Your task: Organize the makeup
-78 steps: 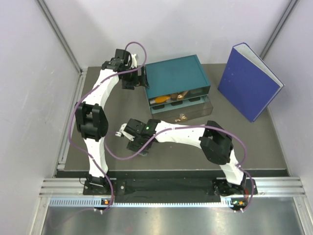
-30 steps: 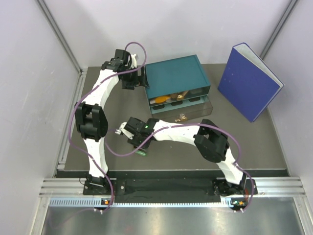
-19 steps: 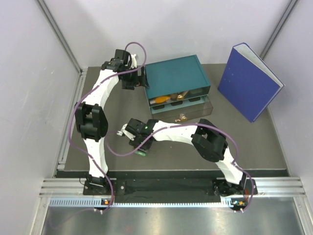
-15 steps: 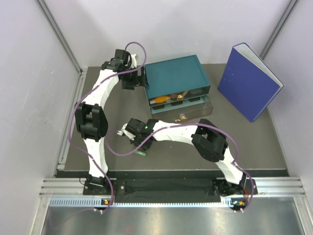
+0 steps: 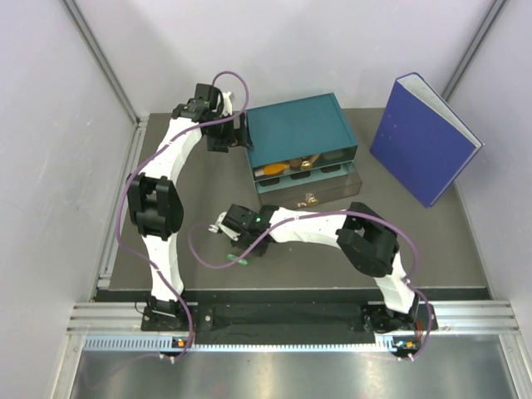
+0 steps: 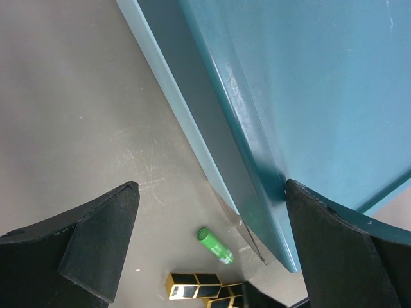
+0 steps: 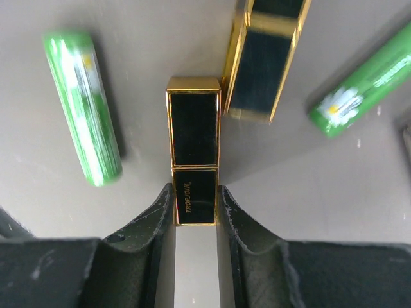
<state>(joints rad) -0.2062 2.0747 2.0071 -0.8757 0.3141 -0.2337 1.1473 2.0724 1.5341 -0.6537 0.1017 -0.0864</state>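
Observation:
In the right wrist view my right gripper (image 7: 194, 196) is shut on the near end of a black-and-gold case (image 7: 194, 138) lying on the table. A second black-and-gold case (image 7: 264, 64) lies beyond it, touching its far corner. One green capsule (image 7: 83, 109) lies to the left and another green capsule (image 7: 366, 86) to the right. From above, the right gripper (image 5: 242, 242) is low over the table, with a green capsule (image 5: 240, 260) beside it. An orange tube (image 5: 295, 165) rests in the teal box's closed upper drawer. My left gripper (image 6: 210, 186) stands open against the box's left side.
The teal drawer box (image 5: 299, 133) stands at the back centre with a clear lower drawer (image 5: 320, 189) pulled out. A big blue binder (image 5: 424, 137) stands upright at the back right. In the left wrist view a green capsule (image 6: 215, 245) and a black-and-gold case (image 6: 192, 287) lie below the box.
My right wrist has shifted a little to the right and its jaws have come together on the black-and-gold case. The left arm has not moved.

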